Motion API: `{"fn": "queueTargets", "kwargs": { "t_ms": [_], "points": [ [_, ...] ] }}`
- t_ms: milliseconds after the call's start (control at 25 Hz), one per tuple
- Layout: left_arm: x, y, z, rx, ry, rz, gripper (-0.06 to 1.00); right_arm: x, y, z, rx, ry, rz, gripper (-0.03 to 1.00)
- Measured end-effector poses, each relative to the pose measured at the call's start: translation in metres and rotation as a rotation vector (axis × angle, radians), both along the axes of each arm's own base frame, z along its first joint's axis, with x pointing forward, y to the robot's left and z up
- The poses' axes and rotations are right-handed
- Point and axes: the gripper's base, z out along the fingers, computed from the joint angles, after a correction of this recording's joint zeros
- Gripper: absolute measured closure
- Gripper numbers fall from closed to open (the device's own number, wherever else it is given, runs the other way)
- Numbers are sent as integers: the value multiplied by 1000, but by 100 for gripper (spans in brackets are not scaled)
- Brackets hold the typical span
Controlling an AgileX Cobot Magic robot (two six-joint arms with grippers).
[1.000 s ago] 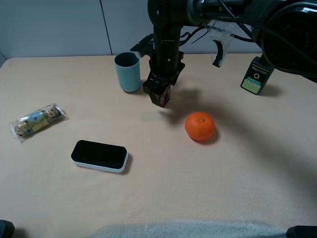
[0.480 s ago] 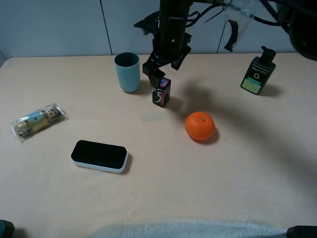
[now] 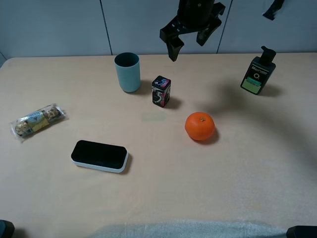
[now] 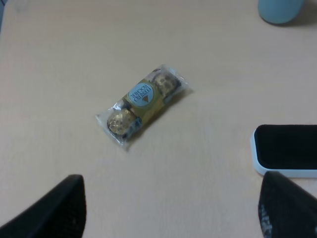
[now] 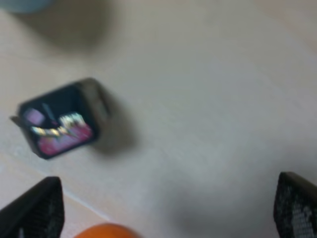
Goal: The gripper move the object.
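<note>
The object (image 3: 161, 91), a small black box with a pink and white "5", stands upright on the table between the blue cup and the orange; it also shows blurred in the right wrist view (image 5: 62, 119). My right gripper (image 3: 189, 40) hangs open high above and behind it, holding nothing, its fingertips (image 5: 34, 208) at the edges of its own view. My left gripper (image 4: 173, 208) is open over the table's left side, with nothing between its fingers; in the high view it is out of sight.
A blue cup (image 3: 128, 72) stands left of the box. An orange (image 3: 200, 126) lies to its front right. A black-and-green pump bottle (image 3: 257, 73) is at the back right. A flat black-and-white case (image 3: 99, 155) and a wrapped chocolate pack (image 3: 37, 120) lie on the left.
My right gripper let go of the box, which now stands alone on the table. The gripper rose and drew back to the right, away from it.
</note>
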Motion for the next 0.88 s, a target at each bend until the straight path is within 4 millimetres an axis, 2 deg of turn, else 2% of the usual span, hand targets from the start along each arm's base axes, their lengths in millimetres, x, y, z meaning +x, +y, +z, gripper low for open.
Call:
{"fn": "queueTargets", "kwargs": {
  "t_ms": [360,520,680,880],
  "points": [
    [0,0,0,0,0,0,23,-9,-71,20,-11,19,-159,33],
    [0,0,0,0,0,0,23,-18,-113,25,-18,39,-251,33],
    [0,0,0,0,0,0,23,-36,-158,25,-24,62,-352,33],
    [0,0,0,0,0,0,23,-70,-206,23,-1,31,-476,33]
  ]
}}
